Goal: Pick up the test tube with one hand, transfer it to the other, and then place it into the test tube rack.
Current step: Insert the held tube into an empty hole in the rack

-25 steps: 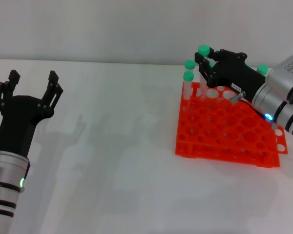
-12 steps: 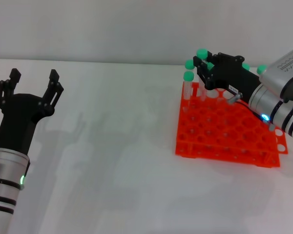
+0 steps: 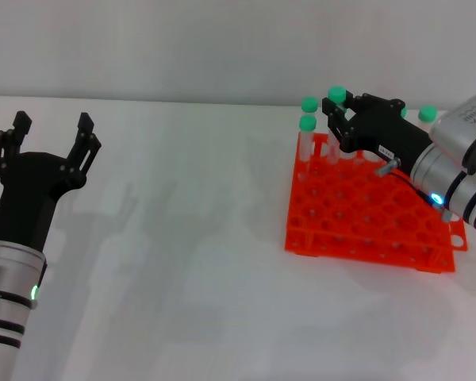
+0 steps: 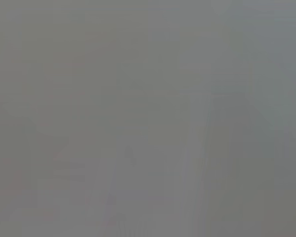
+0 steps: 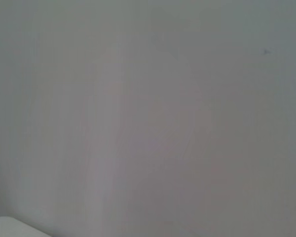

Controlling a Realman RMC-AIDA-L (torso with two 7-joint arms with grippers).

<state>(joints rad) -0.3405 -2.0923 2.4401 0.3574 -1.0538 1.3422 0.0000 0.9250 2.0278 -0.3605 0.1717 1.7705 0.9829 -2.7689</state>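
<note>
The right hand held a tube over the rack's far edge; the left hand hung far left, fingers wide.

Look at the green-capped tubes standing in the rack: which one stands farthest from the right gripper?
The tube at the rack's far-right corner. Its cap sits rightmost; the other caps cluster around or behind the right gripper.
</note>
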